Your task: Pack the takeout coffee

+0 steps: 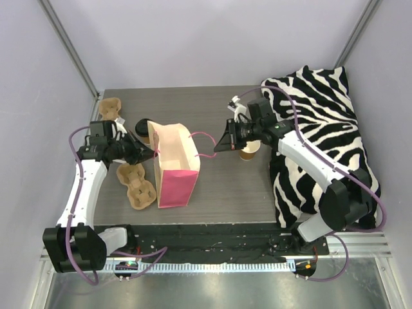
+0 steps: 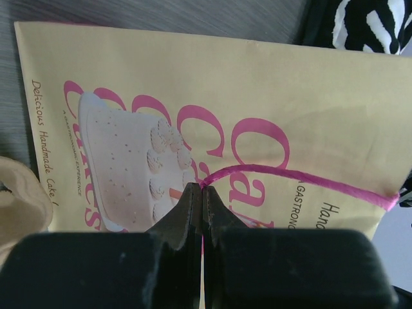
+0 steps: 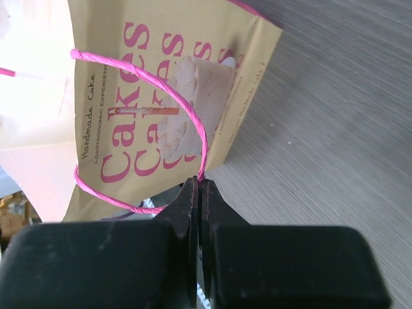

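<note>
A tan and pink paper bag (image 1: 175,164) printed "Cakes" stands in the table's middle, mouth upward. My left gripper (image 1: 153,153) is shut on its left pink handle (image 2: 290,175) against the bag's side (image 2: 193,109). My right gripper (image 1: 217,147) is shut on the right pink handle (image 3: 187,109), pulled out from the bag (image 3: 167,96). A coffee cup with a dark lid (image 1: 142,128) stands behind the bag's left side. Another paper cup (image 1: 249,152) stands under my right arm. A cardboard cup carrier (image 1: 136,185) lies left of the bag.
A second cardboard carrier (image 1: 111,107) lies at the back left. A zebra-striped cushion (image 1: 322,129) fills the right side. Grey walls close in left, right and behind the wooden table (image 1: 232,193).
</note>
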`<state>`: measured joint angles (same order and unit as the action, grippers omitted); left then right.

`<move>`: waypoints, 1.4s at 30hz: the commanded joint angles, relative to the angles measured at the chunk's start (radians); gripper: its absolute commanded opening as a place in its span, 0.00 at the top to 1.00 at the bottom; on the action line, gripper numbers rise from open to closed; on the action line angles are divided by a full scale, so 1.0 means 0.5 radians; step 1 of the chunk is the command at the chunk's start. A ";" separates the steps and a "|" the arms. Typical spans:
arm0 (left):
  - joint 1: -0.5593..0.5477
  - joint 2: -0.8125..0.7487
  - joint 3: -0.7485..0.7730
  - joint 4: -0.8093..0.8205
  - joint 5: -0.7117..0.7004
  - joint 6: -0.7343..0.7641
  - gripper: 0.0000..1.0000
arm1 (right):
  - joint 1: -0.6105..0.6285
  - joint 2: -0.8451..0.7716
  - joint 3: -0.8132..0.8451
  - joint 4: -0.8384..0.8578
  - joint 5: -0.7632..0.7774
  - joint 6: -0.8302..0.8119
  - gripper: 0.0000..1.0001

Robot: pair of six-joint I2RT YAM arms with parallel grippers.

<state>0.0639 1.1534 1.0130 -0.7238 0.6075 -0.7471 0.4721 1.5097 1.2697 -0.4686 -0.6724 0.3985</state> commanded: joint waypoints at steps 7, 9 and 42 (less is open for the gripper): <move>-0.217 0.098 -0.053 0.192 0.021 -0.015 1.00 | 0.176 0.042 -0.002 0.253 -0.060 0.102 0.99; -0.272 0.138 -0.044 0.254 0.021 -0.037 1.00 | 0.176 0.015 -0.008 0.235 -0.066 0.084 0.99; -0.422 0.243 -0.096 0.273 0.070 -0.046 1.00 | 0.323 0.322 0.169 0.284 -0.109 0.123 0.99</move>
<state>-0.1478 1.2968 0.9882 -0.5625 0.6365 -0.7944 0.6334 1.6646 1.3018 -0.4046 -0.7025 0.4191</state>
